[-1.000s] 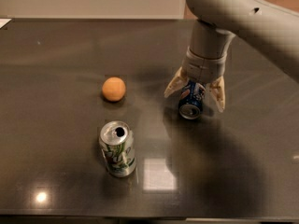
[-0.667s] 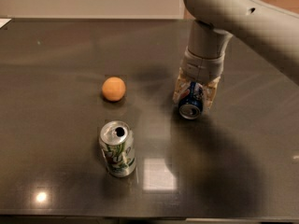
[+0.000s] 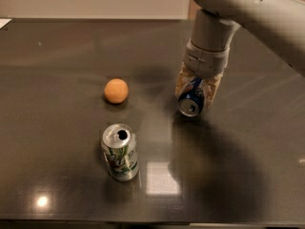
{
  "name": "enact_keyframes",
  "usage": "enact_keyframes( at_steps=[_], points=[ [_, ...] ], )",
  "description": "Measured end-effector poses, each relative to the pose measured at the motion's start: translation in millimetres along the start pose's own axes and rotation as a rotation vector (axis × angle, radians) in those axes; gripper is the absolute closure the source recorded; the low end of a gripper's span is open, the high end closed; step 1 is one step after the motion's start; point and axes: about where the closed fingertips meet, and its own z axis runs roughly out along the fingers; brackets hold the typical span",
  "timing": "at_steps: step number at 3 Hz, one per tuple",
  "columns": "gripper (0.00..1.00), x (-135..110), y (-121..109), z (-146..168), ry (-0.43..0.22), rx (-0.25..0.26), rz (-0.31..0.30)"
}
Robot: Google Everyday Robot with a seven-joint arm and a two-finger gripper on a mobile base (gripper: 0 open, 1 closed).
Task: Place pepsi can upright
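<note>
The pepsi can [image 3: 192,99] is dark blue with a silver end facing the camera. It lies on its side at the right middle of the dark table [image 3: 57,46]. My gripper [image 3: 197,87] comes down from above and its tan fingers [image 3: 181,81] are closed on both sides of the can. The can looks slightly raised, its lower end tilted toward the camera.
A silver-and-green soda can [image 3: 120,152] stands upright at the front left. An orange ball [image 3: 116,90] rests to the left of the gripper. The table's back edge meets a pale wall.
The gripper fingers have closed from a wide spread onto the pepsi can. The can and gripper have risen slightly.
</note>
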Motion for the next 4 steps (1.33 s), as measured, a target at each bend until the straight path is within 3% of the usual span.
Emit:
enact_keyframes(
  at_steps=[1, 2, 3, 4],
  points=[
    [1.00, -7, -9, -27, -0.064, 0.075, 0.185],
    [1.00, -13, -17, -53, -0.163, 0.163, 0.356],
    [1.00, -16, -24, -73, -0.309, 0.259, 0.534],
    [1.00, -23, -25, -85, -0.449, 0.326, 0.658]
  ],
)
